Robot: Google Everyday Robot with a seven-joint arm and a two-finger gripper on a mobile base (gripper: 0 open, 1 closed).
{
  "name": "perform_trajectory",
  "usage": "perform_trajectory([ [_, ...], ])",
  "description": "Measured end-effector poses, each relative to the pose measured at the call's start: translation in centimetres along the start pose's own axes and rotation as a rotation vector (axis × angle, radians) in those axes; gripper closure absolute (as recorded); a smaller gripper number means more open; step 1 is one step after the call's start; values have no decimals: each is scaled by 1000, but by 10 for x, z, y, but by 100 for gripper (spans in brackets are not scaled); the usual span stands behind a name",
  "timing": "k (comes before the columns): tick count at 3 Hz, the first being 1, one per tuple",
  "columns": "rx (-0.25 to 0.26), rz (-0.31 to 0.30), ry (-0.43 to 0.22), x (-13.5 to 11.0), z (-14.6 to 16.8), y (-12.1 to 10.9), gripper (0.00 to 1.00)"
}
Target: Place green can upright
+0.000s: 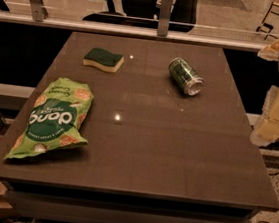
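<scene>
Gripper (275, 116): pale arm end at the right edge of the frame, beside the table's side and well apart from the can; I cannot tell whether it is spread or closed.
Green can (185, 76): lies on its side in the upper right of the table (139, 154), its long axis running from upper left to lower right, with one shiny end turned toward the lower right.
Step in hand: judged to be the approach; the can is not yet grasped.
Grasp: best taken across the curved body near its middle, square to the long axis.
Tipping: turn it until one silver end faces down, and release only once it sits flat.
Risk: a glancing touch could roll the round body away.
Neighbours: sponge (103, 59) and snack bag (55, 119) lie well apart to the left.
</scene>
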State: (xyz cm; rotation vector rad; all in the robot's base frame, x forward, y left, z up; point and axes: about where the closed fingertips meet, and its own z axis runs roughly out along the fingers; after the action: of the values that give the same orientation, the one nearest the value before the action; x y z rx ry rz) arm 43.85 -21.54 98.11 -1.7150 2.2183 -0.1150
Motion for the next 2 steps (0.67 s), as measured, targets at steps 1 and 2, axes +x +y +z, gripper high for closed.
perform_trajectory([
  [1, 7, -3, 2, -1, -3, -2, 0],
  [2, 19, 7, 11, -1, -9, -10, 0],
])
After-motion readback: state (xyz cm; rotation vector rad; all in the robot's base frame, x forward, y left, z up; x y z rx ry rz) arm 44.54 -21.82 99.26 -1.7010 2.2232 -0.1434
